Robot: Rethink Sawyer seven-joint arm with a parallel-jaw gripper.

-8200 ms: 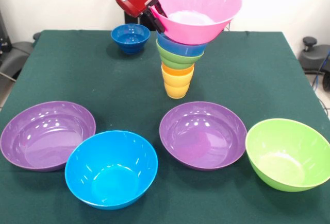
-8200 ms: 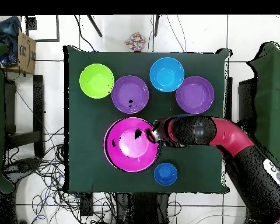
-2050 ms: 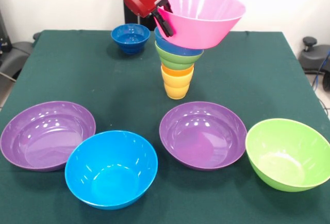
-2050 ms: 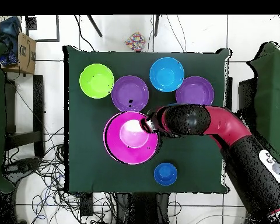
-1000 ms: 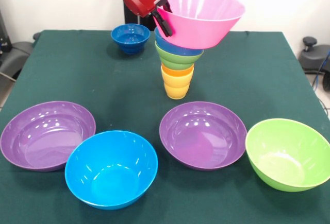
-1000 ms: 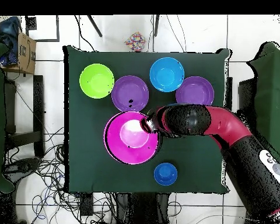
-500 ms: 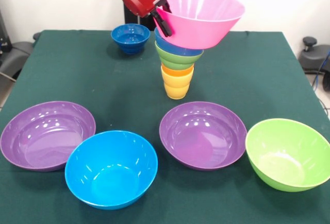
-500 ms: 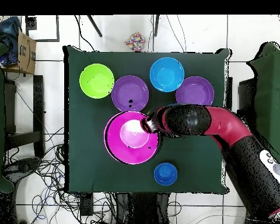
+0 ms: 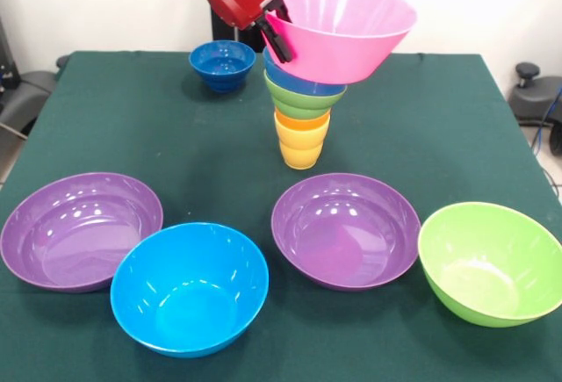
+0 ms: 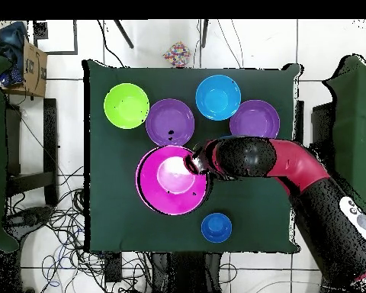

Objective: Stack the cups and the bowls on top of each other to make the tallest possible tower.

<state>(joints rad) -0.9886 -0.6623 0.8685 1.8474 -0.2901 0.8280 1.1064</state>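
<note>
The big pink bowl (image 9: 341, 26) sits tilted at the top of the tower (image 9: 304, 105), its near-left rim pinched by the pincer (image 9: 275, 38), which is clenched on that thin wall — one finger inside, one outside, as far as I can make out. It looks like light, glossy, stiff plastic: easy to lift, but slick, so a rim pinch like this one is about the only sensible hold, and it lets the bowl swing or tip if the grip is off level. Below it the light blue bowl (image 9: 297, 79) and the small green bowl (image 9: 303, 99) nest over the orange cup (image 9: 302, 120) and the yellow-orange cup (image 9: 300, 147), a narrow ribbed foot carrying a much wider top — I would judge the whole thing top-heavy and ready to topple at a sideways nudge when the bowl is let go. From overhead the pink bowl hides the stack entirely, so I cannot tell how well centred it is. Out on the green worktop (image 9: 132, 127) the small dark blue bowl (image 9: 222, 64) stands near the tower, and close together lie two purple bowls (image 9: 81, 228) (image 9: 345, 228), a large blue bowl (image 9: 190, 287) and a large green bowl (image 9: 490, 261), all upright and open.
</note>
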